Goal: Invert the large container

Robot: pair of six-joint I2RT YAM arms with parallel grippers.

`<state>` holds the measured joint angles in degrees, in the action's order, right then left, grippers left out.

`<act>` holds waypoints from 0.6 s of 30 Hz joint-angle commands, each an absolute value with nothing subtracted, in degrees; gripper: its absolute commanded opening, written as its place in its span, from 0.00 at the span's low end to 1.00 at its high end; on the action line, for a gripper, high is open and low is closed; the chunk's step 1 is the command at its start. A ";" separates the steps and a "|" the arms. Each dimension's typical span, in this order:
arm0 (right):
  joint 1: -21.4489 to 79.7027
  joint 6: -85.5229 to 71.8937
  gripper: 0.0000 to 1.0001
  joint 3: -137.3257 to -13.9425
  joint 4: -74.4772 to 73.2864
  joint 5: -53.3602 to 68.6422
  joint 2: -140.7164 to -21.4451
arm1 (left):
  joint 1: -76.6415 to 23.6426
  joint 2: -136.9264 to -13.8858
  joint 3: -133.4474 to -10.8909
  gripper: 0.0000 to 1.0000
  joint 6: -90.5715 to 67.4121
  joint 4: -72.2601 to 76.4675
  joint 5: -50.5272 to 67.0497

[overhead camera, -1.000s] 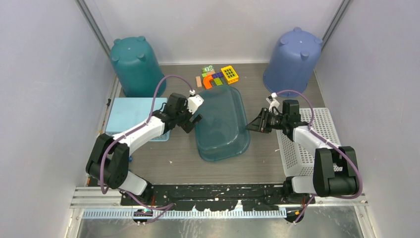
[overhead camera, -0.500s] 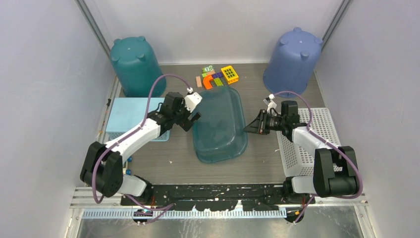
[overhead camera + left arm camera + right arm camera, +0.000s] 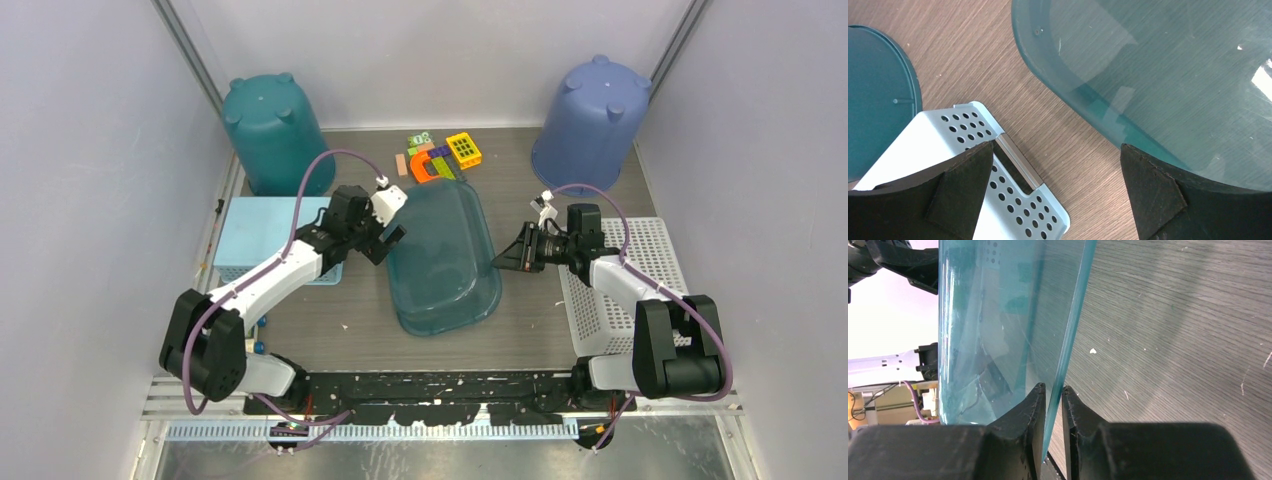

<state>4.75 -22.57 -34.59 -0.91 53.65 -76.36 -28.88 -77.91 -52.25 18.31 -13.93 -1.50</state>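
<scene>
Centrally in the top view, the large translucent teal plastic container is held with its right rim raised off the wood-grain counter, its long side running from upper centre toward lower centre of the frame. The right tool reaches in from the right, and its wrist view shows the two black fingers nearly together with the container's thin rim pinched between them. The left tool sits just beside the container's left edge with its jaws spread wide, holding nothing; I cannot tell whether it touches the rim. A light blue perforated tray lies at centre left, and small coloured toy blocks cluster just above the container.
</scene>
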 commanded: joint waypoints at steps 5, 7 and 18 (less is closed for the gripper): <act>5.00 -21.53 0.25 -34.76 0.69 55.28 -74.27 | -29.18 -80.28 -53.89 1.00 16.90 -12.23 -0.53; 5.00 -21.45 0.25 -34.65 0.78 55.28 -74.27 | -29.18 -80.33 -54.27 1.00 16.65 -12.29 -0.81; 5.01 -21.22 0.25 -34.45 0.81 55.28 -74.10 | -29.00 -78.18 -55.65 1.00 14.02 -13.24 3.87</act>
